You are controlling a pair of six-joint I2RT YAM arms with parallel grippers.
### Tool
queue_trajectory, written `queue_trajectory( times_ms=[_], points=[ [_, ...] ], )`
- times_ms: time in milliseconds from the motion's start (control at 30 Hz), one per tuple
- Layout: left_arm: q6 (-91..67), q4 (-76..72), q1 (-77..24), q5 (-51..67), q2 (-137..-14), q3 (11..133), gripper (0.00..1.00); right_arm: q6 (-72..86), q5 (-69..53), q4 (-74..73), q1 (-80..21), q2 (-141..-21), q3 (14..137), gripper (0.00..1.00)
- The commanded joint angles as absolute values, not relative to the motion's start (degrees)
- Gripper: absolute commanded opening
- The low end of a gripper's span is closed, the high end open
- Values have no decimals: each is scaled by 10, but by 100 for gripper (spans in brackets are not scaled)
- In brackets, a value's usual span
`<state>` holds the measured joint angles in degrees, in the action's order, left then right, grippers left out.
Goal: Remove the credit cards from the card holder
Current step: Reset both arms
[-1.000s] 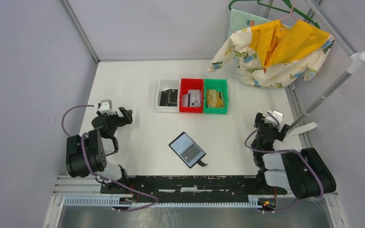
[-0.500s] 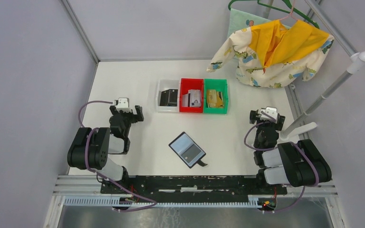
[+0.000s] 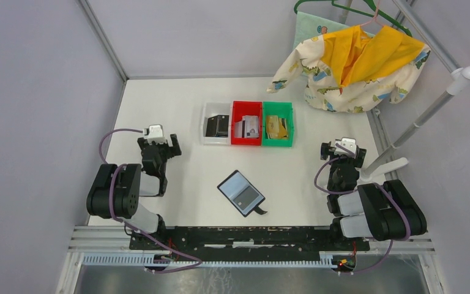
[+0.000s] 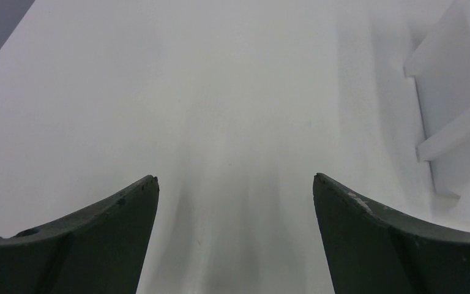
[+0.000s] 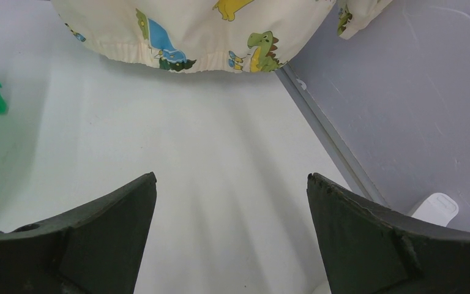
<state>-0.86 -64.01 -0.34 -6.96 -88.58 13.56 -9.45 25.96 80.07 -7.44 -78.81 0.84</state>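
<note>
While both arms hover at either side of the white table [image 3: 177,98], the small black folding card holder [image 3: 240,192] lies open between them, light blue-grey inside facing up, its black closure tab [image 3: 261,211] toward the bases. The left gripper [image 3: 158,146] and right gripper [image 3: 343,151] each stand with jaws spread wide, grasping nothing, well apart from the holder. Beyond it, thin plastic credit cards [image 3: 247,127] sit in three plastic bins side by side: black in the white bin [image 3: 204,122], silvery-grey in the red bin [image 3: 246,105], tan-gold in the green bin [image 3: 290,125]. A cream dinosaur-print child's jacket [image 3: 318,58] hangs far right.
</note>
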Motion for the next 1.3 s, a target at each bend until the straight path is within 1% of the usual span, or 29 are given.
queue_trajectory(
  times_ms=[0,1267],
  points=[
    [-13,-649,-1,-86,-891,156,100,-91,255,823,-73,-783,-60,98],
    [-13,-657,-1,-85,-886,150,100,-91,256,823,-74,-782,-59,98]
  ],
)
